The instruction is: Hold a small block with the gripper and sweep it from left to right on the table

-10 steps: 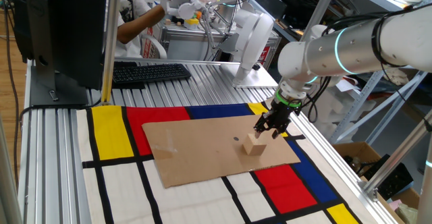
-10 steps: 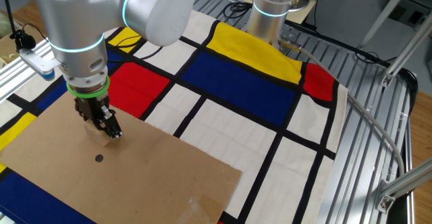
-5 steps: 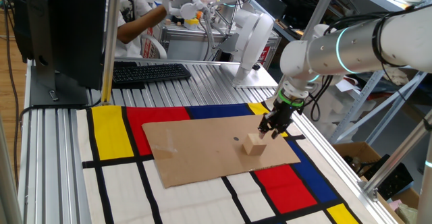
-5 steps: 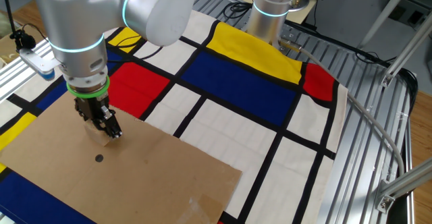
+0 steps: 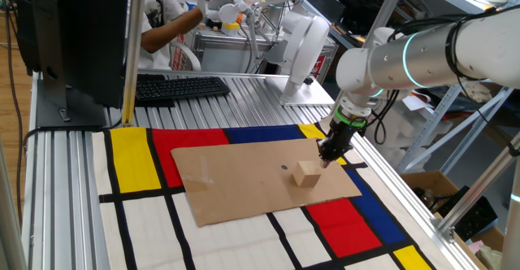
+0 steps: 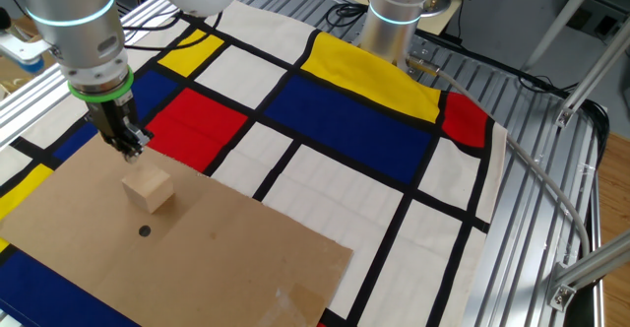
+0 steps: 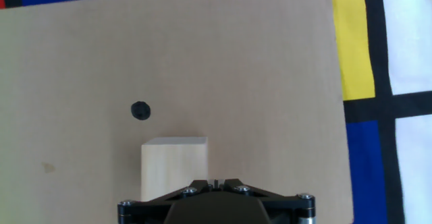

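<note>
Small block [image 5: 307, 173] rests on the brown cardboard sheet [image 5: 244, 180], near that sheet's right end, with nothing gripping it. A small black dot [image 5: 284, 169] marks the cardboard just beside the block. Gripper [image 5: 327, 157] hangs just beyond the block and slightly above it, apart from it; its fingers are pressed together with nothing between them. The cardboard lies on the coloured mat covering the table [image 5: 244, 87]. Farther back, a black keyboard [image 5: 180, 87] sits on the ribbed aluminium.

Robotics lab, alu table [image 5: 244, 87], keyboard [image 5: 180, 86], metal racks [image 5: 382, 14]
</note>
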Tool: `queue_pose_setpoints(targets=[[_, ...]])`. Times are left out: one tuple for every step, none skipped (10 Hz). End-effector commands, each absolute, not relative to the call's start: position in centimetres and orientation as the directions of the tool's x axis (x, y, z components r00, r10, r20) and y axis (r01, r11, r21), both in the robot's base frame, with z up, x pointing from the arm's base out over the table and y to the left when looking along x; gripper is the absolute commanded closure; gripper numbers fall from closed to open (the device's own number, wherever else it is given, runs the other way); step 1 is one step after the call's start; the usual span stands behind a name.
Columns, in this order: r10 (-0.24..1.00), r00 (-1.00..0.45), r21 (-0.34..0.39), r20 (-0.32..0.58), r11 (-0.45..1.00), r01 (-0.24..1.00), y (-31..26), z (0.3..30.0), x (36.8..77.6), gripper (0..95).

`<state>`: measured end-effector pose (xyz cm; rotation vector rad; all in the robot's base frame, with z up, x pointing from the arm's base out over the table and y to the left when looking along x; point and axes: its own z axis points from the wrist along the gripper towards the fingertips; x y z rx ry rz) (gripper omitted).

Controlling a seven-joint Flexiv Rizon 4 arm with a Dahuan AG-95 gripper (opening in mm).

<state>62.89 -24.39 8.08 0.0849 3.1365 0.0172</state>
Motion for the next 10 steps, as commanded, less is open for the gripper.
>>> queue_pose_setpoints(targets=[[0.032, -0.999, 0.025, -0.011, 0.999, 0.032, -25.06, 7.86, 63.17, 95.0], [0.030, -0.999, 0.027, -0.011, 0.999, 0.030, -25.29, 7.83, 63.20, 95.0], [0.026, -1.000, 0.027, -0.010, 0.999, 0.026, -25.50, 7.78, 63.25, 95.0], [0.023, -1.000, 0.028, -0.008, 0.999, 0.022, -25.64, 7.74, 63.28, 95.0], [0.021, -1.000, 0.028, -0.005, 0.999, 0.021, -25.73, 7.73, 63.27, 95.0], [0.022, -1.000, 0.025, -0.006, 0.999, 0.022, -25.77, 7.75, 63.26, 95.0], [0.026, -1.000, 0.022, -0.007, 0.999, 0.025, -25.81, 7.79, 63.22, 95.0], [0.026, -1.000, 0.019, -0.008, 0.999, 0.026, -25.86, 7.81, 63.20, 95.0], [0.025, -1.000, 0.016, -0.009, 1.000, 0.024, -25.92, 7.80, 63.20, 95.0], [0.025, -1.000, 0.015, -0.009, 1.000, 0.025, -25.97, 7.77, 63.20, 95.0]])
